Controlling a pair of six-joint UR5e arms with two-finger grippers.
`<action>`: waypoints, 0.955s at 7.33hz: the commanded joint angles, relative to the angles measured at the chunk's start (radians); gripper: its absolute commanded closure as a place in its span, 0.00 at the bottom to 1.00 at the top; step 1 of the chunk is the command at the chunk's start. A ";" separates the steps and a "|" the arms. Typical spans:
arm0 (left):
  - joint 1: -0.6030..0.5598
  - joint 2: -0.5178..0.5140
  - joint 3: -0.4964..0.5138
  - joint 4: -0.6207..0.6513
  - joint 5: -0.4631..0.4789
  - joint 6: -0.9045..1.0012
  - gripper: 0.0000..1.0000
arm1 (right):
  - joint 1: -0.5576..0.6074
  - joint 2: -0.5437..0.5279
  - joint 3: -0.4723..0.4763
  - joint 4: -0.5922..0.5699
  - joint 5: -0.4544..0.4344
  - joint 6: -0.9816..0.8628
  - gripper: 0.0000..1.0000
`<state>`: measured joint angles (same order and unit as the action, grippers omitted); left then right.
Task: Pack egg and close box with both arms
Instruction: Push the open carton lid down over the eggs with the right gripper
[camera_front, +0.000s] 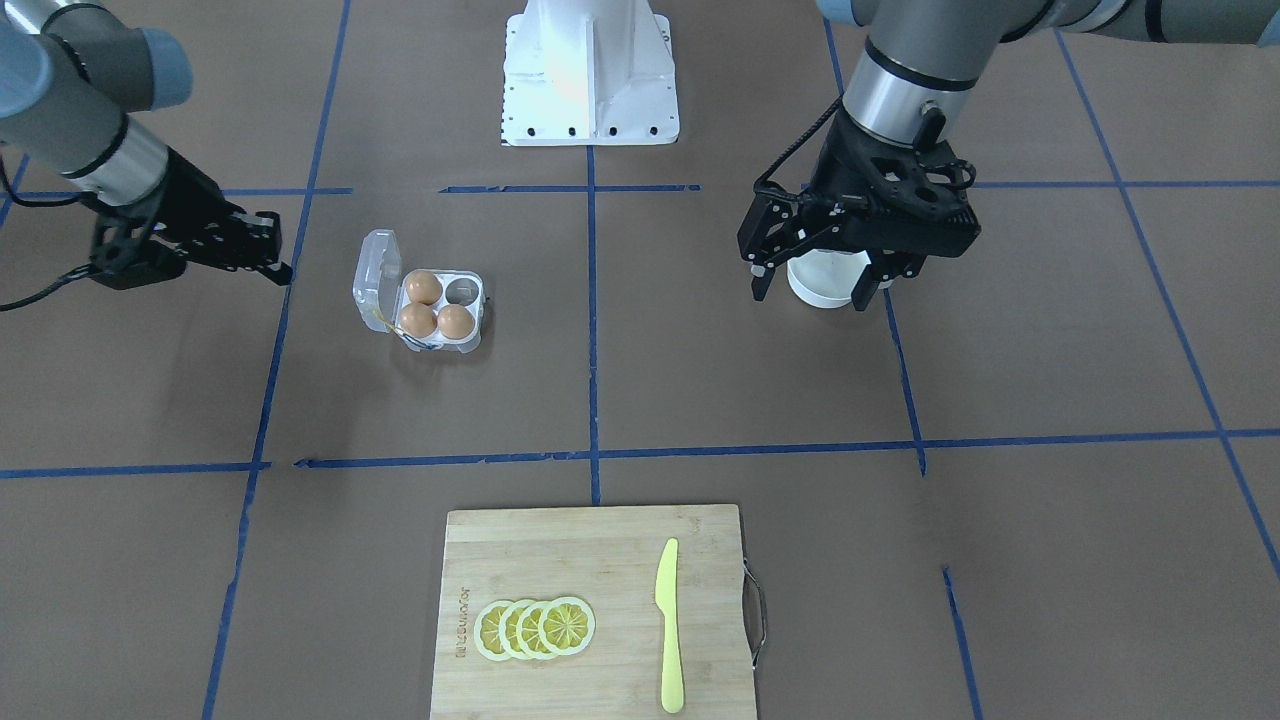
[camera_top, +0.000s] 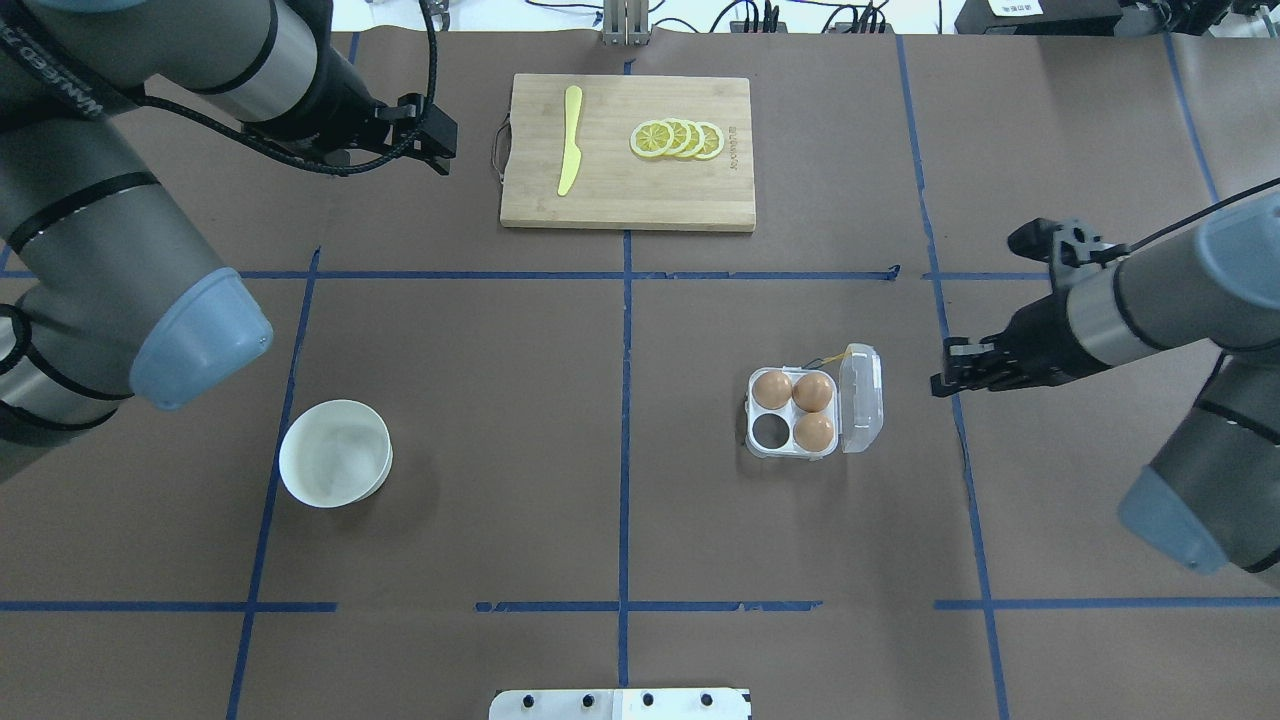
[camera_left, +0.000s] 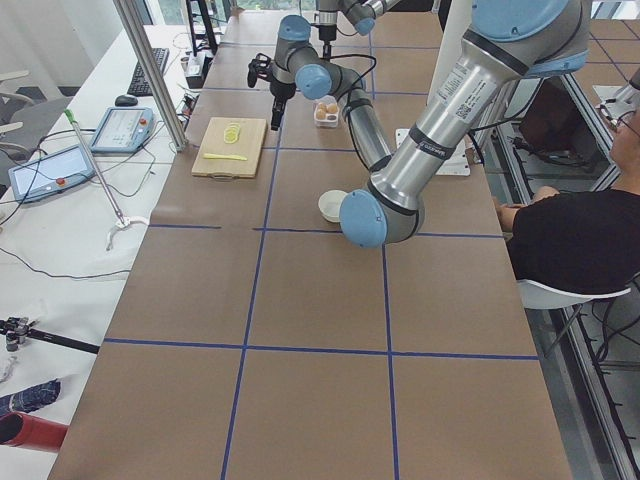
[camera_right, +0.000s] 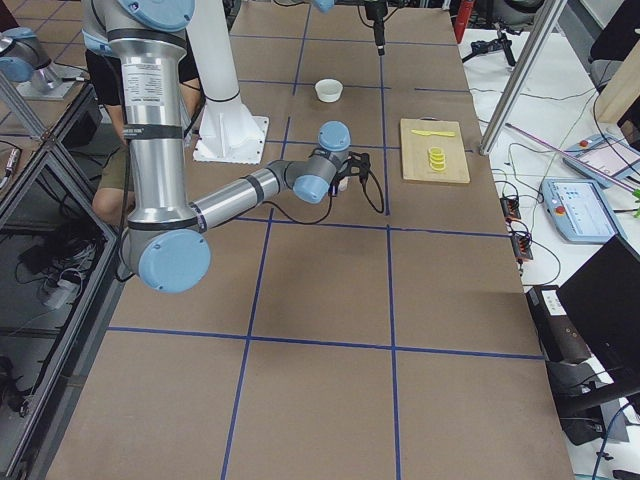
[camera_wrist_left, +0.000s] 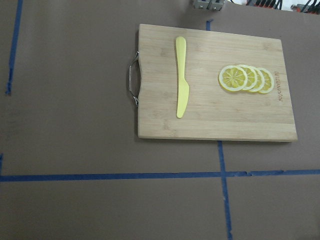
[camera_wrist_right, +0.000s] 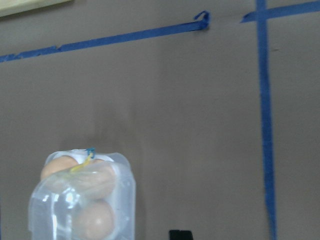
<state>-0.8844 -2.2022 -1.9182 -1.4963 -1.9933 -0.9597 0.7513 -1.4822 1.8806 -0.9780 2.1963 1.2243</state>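
Observation:
The clear egg box (camera_top: 800, 445) stands right of the table's centre with its lid (camera_top: 862, 398) open toward my right arm. Three orange-brown eggs (camera_top: 812, 391) fill three cells; the near-left cell (camera_top: 770, 430) is empty. The box also shows in the front view (camera_front: 470, 340). In the right wrist view the lid (camera_wrist_right: 82, 200) stands in front of the eggs. My right gripper (camera_top: 940, 385) is shut and empty, low, a short way right of the lid, pointing at it. My left gripper (camera_front: 812, 285) is open and empty, held high beyond the white bowl (camera_top: 335, 465).
The bowl looks empty. A wooden cutting board (camera_top: 628, 200) at the far middle carries lemon slices (camera_top: 678, 139) and a yellow knife (camera_top: 570, 152). The white base pedestal (camera_front: 590, 75) is at the robot's side. Blue tape lines cross the brown table.

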 joint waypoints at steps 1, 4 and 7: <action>-0.033 0.031 -0.004 0.001 -0.001 0.071 0.00 | -0.086 0.168 -0.085 -0.002 -0.073 0.055 1.00; -0.039 0.064 -0.002 -0.005 -0.001 0.078 0.00 | -0.102 0.380 -0.120 -0.149 -0.098 0.055 1.00; -0.137 0.175 -0.001 -0.002 -0.057 0.308 0.00 | -0.086 0.445 -0.069 -0.261 -0.101 0.093 0.01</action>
<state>-0.9649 -2.0788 -1.9212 -1.4998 -2.0106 -0.7714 0.6517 -1.0613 1.7819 -1.1785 2.0997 1.2912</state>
